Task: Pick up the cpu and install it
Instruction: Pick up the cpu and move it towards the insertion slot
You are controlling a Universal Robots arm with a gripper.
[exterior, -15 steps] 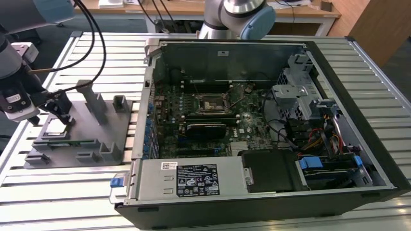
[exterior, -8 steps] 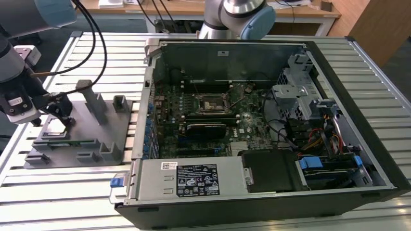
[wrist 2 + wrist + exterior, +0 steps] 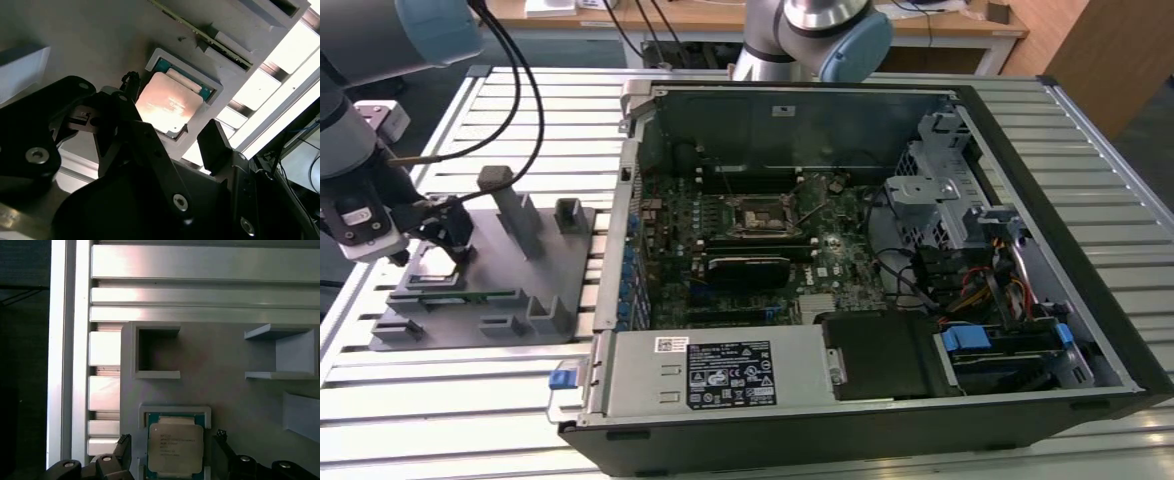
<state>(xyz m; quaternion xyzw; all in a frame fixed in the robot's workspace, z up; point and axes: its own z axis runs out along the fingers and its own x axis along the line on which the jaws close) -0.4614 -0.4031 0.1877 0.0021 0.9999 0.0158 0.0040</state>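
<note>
Plainly, the jaws stand open, one finger [image 3: 123,454] on each side of the cpu [image 3: 175,447], which lies flat, metal top up, in a raised square pocket [image 3: 175,410] of the grey fixture plate [image 3: 494,320]; whether the fingers touch it I cannot tell; the wrist points down over the plate, the arm [image 3: 354,150] reaching in from the exterior view's left; the plate sits near that edge of the worktop [image 3: 454,400], beside the open computer case [image 3: 854,110].

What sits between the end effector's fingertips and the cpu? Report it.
The grey pocket rim around the cpu; the open end effector straddles both, seen in the first wrist view.
</note>
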